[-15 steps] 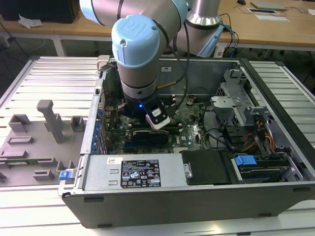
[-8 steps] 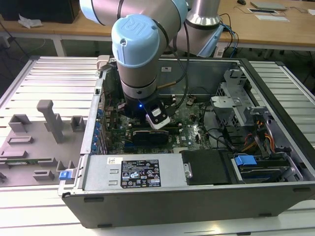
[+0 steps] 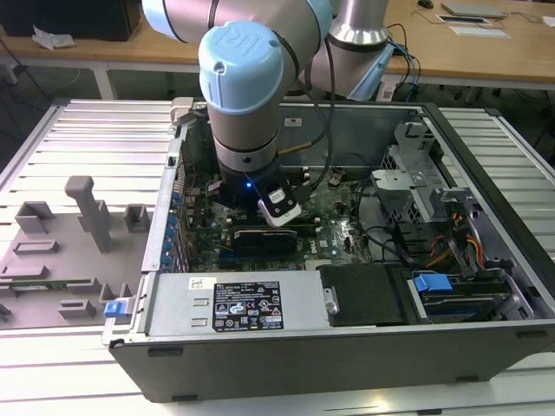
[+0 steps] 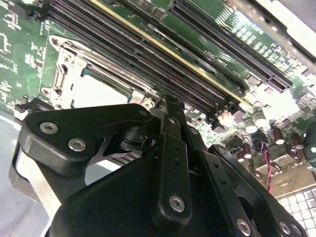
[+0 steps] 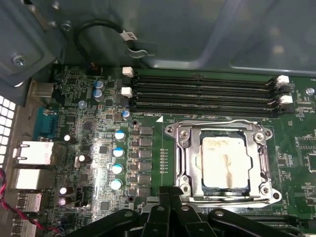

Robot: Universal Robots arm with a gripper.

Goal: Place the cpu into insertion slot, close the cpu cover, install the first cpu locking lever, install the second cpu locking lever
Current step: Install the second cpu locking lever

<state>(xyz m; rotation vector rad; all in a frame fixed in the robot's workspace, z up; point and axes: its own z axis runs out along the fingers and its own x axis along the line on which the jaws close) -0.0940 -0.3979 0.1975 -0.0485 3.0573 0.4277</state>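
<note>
The claw (image 4: pixel 165 106) is seen pressed together, pinching nothing, its tips poised just beside the socket's edge nearest the memory slots (image 5: pixel 202 91). The cpu (image 5: pixel 224 160) is already seated in the insertion slot (image 5: pixel 190 160), and the cpu cover (image 5: pixel 222 129) lies closed around it, the chip showing through its window. The locking levers cannot be told apart clearly. A lever is judged best pressed squarely, kept clear of the memory slots. The computer case (image 3: pixel 486 342) holds the motherboard (image 5: pixel 143 148), cables and drive bays.
</note>
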